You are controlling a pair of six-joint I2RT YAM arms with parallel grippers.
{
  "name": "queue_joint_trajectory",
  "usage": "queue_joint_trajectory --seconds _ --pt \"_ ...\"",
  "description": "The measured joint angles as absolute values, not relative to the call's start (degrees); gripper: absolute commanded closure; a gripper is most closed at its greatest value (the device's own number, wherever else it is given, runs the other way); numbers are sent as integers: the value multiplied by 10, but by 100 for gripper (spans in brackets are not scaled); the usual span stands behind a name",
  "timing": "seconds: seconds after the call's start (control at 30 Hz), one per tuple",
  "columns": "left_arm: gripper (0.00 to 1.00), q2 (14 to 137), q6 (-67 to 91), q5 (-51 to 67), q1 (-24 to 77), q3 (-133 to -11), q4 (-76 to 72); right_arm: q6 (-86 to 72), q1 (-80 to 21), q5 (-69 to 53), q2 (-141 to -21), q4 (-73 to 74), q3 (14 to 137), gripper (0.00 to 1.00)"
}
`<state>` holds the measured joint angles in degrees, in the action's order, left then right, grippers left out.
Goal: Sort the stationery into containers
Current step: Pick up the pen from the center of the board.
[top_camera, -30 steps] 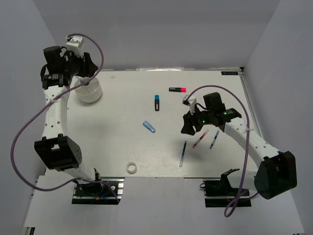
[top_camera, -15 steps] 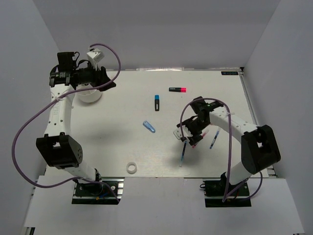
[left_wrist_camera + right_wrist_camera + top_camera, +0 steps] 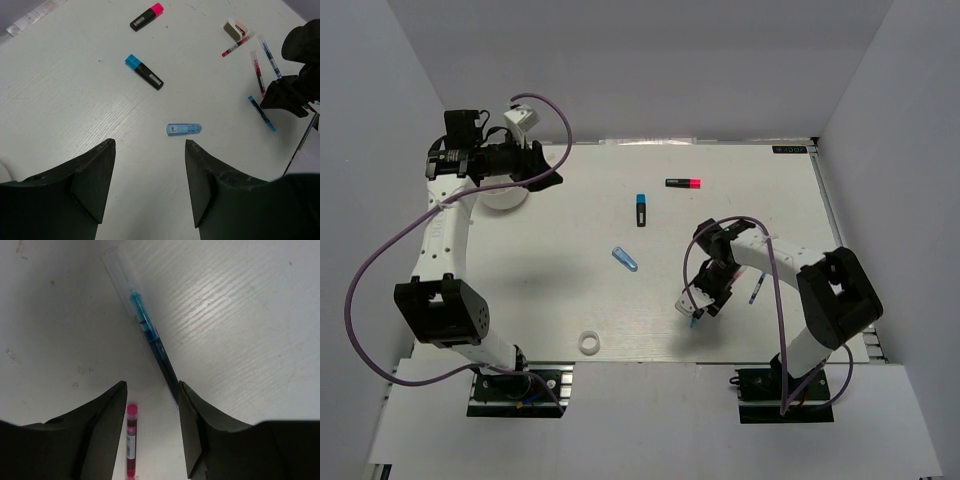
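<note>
The left gripper (image 3: 149,144) hangs with its jaws spread wide and nothing between them, over the table (image 3: 570,290) at about ten o'clock, just beside the white tub (image 3: 504,198); the tub sits partly under that arm, and I cannot make out what is inside it. The loose stationery lies out in front of those open fingers. The translucent blue tube (image 3: 184,129) is near the middle of the table; the black marker with the blue end (image 3: 144,72) is beyond it toward twelve o'clock; the black marker with the pink end (image 3: 147,16) is farther still, at about one o'clock. The white tape ring (image 3: 588,343) lies alone near the front edge at seven o'clock, well apart from the rest.

The right gripper (image 3: 151,385) is down low at about five o'clock, its jaws parted and gripping nothing. The teal pen (image 3: 147,335) lies flat on the table beneath it; in the wrist view it slants from eleven o'clock down into the gap, its dark end just beside the finger (image 3: 200,430) on the right of that view; whether the two touch I cannot tell. A red pen (image 3: 131,440) lies on the table between the two fingers, nearer the wrist. On the three o'clock side of that gripper a blue pen (image 3: 757,288) lies on the table, apart from the jaws.
</note>
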<state>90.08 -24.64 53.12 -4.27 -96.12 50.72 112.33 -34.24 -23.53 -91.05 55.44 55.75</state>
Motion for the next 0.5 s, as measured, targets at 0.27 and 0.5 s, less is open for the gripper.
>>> queue_joint_trajectory --seconds 0.27,0.5 --pt "32 901 -244 529 -36 -960 507 1129 -371 -222 -941 543 562 50" --pt "33 900 -244 523 -36 -943 505 1129 -399 -200 -959 517 561 67"
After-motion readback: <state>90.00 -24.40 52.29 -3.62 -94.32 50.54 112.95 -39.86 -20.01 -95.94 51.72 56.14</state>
